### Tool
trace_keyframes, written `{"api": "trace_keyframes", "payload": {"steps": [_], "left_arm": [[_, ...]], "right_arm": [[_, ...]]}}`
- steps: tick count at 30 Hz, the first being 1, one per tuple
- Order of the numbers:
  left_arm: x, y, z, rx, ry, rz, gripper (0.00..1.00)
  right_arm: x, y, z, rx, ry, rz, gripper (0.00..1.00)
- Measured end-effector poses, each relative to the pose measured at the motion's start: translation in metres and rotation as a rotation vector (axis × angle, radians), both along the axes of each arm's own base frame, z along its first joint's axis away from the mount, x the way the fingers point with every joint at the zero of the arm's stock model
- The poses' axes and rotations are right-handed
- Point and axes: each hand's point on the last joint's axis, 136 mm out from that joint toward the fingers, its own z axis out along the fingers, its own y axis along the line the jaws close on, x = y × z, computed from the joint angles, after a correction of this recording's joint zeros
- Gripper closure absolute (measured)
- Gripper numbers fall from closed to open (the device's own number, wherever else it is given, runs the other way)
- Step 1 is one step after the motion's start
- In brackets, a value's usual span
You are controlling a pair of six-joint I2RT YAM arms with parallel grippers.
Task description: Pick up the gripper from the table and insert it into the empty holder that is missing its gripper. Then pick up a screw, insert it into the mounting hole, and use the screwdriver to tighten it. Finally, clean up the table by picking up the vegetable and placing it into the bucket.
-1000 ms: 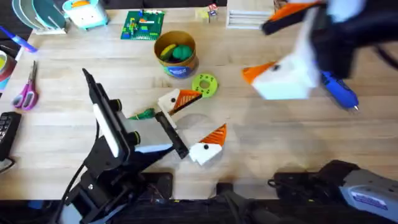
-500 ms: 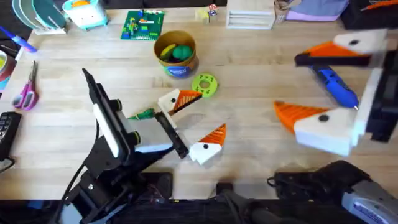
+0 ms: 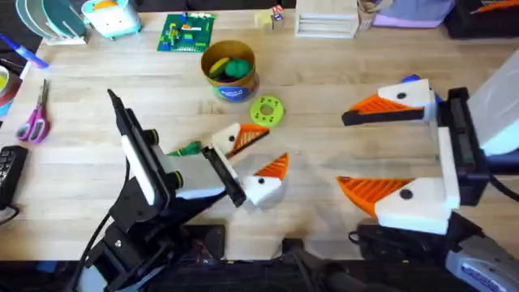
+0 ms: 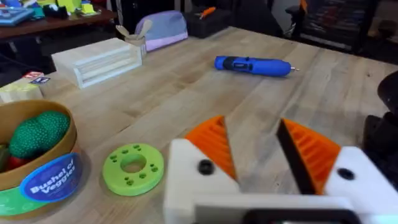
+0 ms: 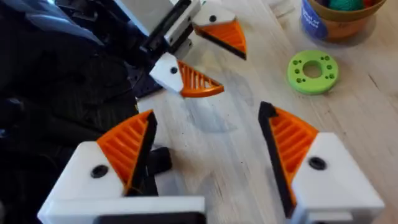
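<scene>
The bucket (image 3: 229, 71) holds green and yellow toys; both the left hand (image 3: 259, 158) and right hand (image 3: 369, 150) gape wide

Task objects on pale plank bench (image 3: 324, 97).
Blue screwdriver (image 4: 252, 65) lying flat; tan bucket (image 3: 229, 70) upright; slim green vegetable (image 3: 186, 148) beside left hand (image 3: 258, 156).

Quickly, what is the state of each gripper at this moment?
Left gripper: open, holding nothing.
Right gripper: open wide, holding nothing.
</scene>
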Motion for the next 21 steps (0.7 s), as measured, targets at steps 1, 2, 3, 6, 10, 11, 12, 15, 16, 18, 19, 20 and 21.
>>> {"api": "trace_keyframes", "payload": {"steps": [1,2,3,6,10,11,12,15,16,18,19,20,21], "left_arm": [[0.0,0.0,0.0,0.0,0.0,0.0,0.542],[0.0,0.0,0.0,0.0,0.0,0.0,0.705],[0.0,0.0,0.0,0.002,-0.003,0.0,0.983],[0.0,0.0,0.0,0.002,-0.003,0.0,0.981],[0.0,0.0,0.0,0.002,-0.003,-0.001,0.982],[0.0,0.0,0.0,0.002,-0.003,-0.001,0.982],[0.0,0.0,0.0,0.002,-0.003,0.0,0.982],[0.0,0.0,0.0,0.002,-0.003,0.0,0.982],[0.0,0.0,0.0,0.002,-0.003,0.0,0.982],[0.0,0.0,0.0,0.002,-0.003,-0.001,0.983],[0.0,0.0,0.0,0.002,-0.003,0.0,0.983],[0.0,0.0,0.0,0.002,-0.003,-0.001,0.983],[0.0,0.0,0.0,0.002,-0.003,-0.001,0.983]], "right_arm": [[0.001,0.0,0.001,0.003,-0.007,0.002,0.008],[0.001,0.001,0.002,0.005,-0.012,0.004,0.008],[0.003,0.0,0.001,-0.002,-0.023,-0.002,0.009],[0.01,-0.006,-0.005,-0.047,-0.034,-0.043,0.008],[0.03,-0.023,-0.017,-0.146,-0.04,-0.182,0.007],[0.036,-0.028,-0.02,-0.166,-0.037,-0.219,0.007],[0.043,-0.034,-0.023,-0.185,-0.033,-0.262,0.007],[0.071,-0.051,-0.031,-0.23,-0.011,-0.388,0.007],[0.08,-0.06,-0.035,-0.251,0.001,-0.433,0.007],[0.1,-0.081,-0.047,-0.306,0.032,-0.533,0.007],[0.11,-0.095,-0.054,-0.339,0.051,-0.588,0.007],[0.119,-0.108,-0.06,-0.369,0.068,-0.639,0.007],[0.129,-0.125,-0.068,-0.402,0.088,-0.699,0.007]]}}
